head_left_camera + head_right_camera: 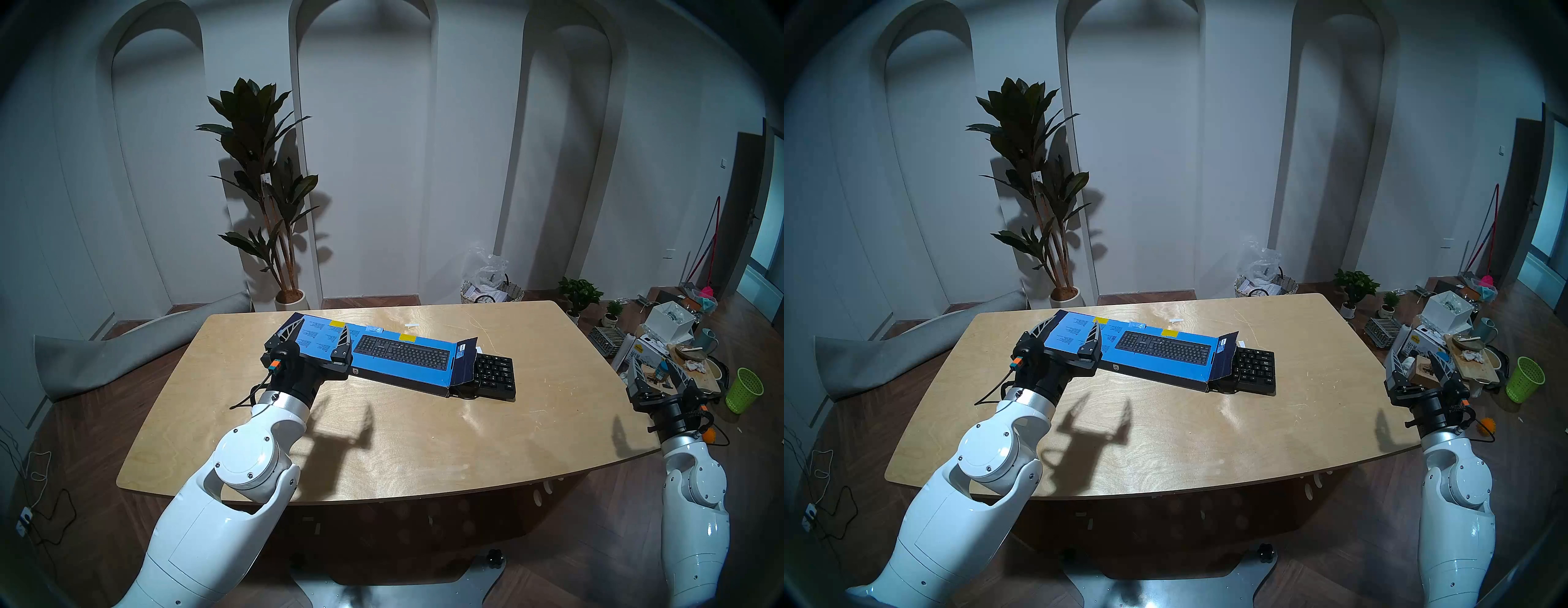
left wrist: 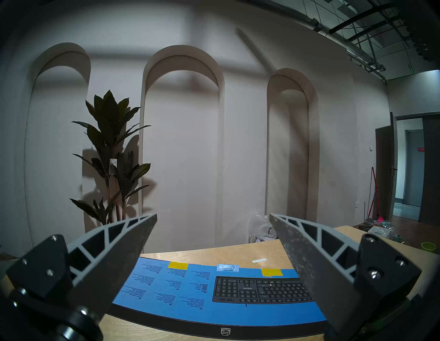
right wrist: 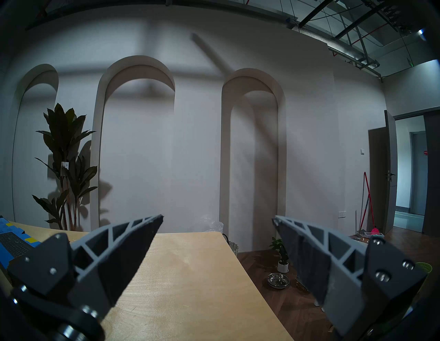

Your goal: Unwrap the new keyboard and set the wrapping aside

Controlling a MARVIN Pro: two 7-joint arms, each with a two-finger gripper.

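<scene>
A: Keyboard, long black raised-key plastic (image 1: 494,375): where?
B: Partly out of the flat blue cardboard box's (image 1: 382,356) opened end, on the table.
A: Grippers?
B: Left gripper (image 1: 316,335), right gripper (image 1: 659,369): both spread, empty. Extraction and box removal remain.

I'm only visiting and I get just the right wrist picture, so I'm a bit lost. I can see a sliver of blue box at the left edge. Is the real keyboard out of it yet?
Observer: Partly. In the head view the black keyboard pokes out of the right end of the blue box, past an open flap.
Operator: What's the other arm doing?
Observer: The left gripper hangs open over the box's left end, gripping nothing.
Operator: And where's my gripper from outside?
Observer: The right gripper is open too. It sits beyond the right edge of the table, well away from the box.
</scene>
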